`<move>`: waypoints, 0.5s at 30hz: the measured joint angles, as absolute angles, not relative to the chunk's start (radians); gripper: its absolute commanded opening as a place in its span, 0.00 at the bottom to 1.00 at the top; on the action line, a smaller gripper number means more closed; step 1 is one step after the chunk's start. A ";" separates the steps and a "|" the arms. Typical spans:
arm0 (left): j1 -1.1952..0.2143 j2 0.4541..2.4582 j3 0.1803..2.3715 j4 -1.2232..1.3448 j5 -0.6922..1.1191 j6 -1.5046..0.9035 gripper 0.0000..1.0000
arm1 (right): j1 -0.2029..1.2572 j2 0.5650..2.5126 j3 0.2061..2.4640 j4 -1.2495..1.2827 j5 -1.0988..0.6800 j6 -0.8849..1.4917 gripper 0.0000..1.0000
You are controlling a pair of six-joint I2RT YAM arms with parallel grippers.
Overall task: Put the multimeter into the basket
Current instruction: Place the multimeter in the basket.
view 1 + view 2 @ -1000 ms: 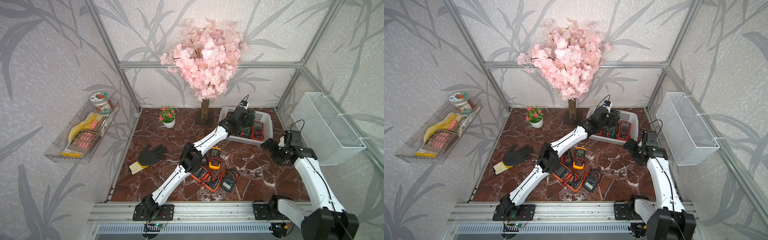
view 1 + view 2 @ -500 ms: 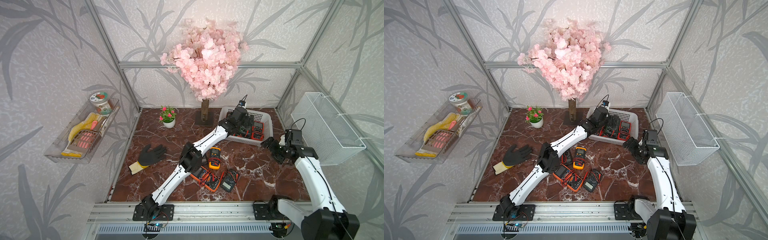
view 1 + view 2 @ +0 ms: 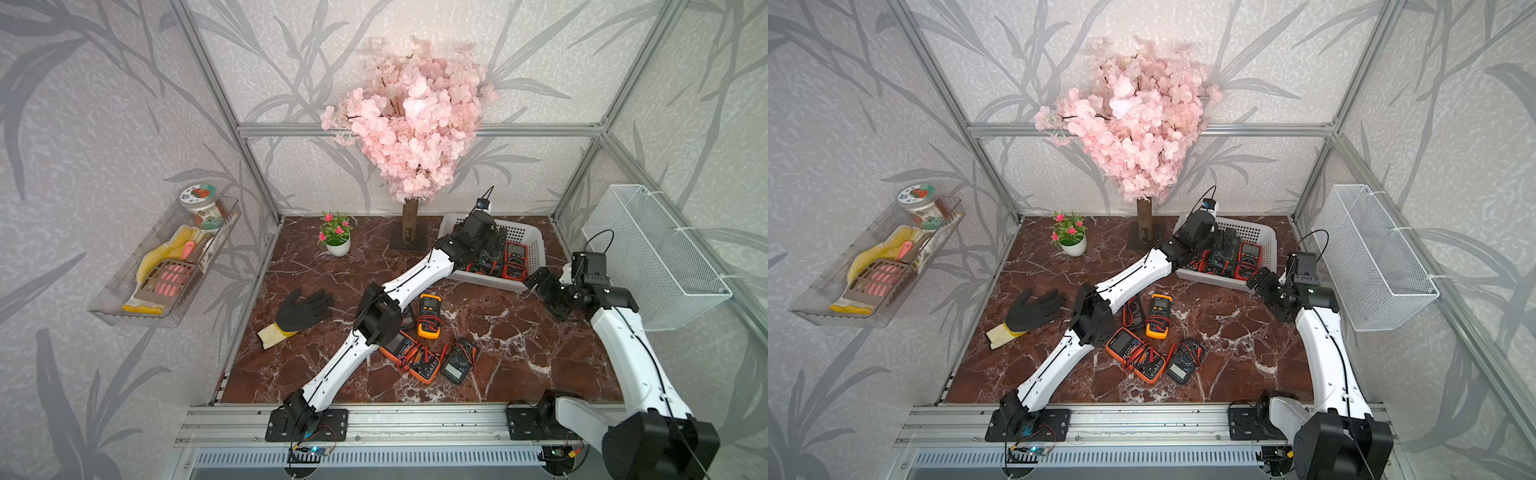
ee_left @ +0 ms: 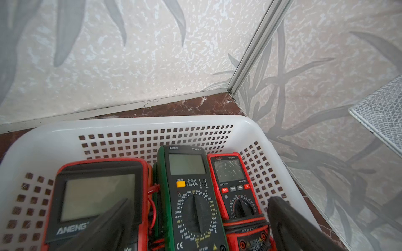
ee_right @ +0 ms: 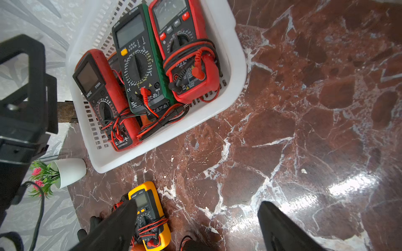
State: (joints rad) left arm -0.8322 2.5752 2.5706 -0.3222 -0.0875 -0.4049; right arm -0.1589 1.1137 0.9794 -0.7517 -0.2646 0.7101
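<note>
The white basket stands at the back right of the marble floor. Three multimeters lie in it side by side: a red ANENG one, a green one and a red one. My left gripper hangs open over the basket, its fingers either side of the green multimeter, holding nothing. My right gripper is open above bare floor off the basket's front right corner. A yellow multimeter lies mid-floor.
An orange multimeter and a black one lie near the front. A black glove lies at the left, a potted plant and a blossom tree at the back. A wire-mesh bin hangs on the right wall, a clear tray on the left.
My left gripper has opened wide over the basket and shifted slightly to the left. The right arm has barely moved.
</note>
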 measured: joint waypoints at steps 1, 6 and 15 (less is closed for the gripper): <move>-0.832 2.551 2.550 -0.330 -0.091 -0.408 1.00 | -0.159 1.119 0.985 -0.751 -0.267 0.710 0.93; -0.832 2.428 2.463 -0.381 -0.120 -0.419 1.00 | -0.152 1.154 1.007 -0.744 -0.285 0.710 0.93; -0.832 2.164 2.170 -0.494 -0.182 -0.424 1.00 | -0.086 1.196 1.028 -0.738 -0.311 0.709 0.93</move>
State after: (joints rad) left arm -0.8318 2.1635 2.1700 -0.4942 -0.1818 -0.4236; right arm -0.0860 1.1961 1.0279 -0.7380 -0.3115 0.7090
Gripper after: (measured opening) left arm 0.999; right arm 0.926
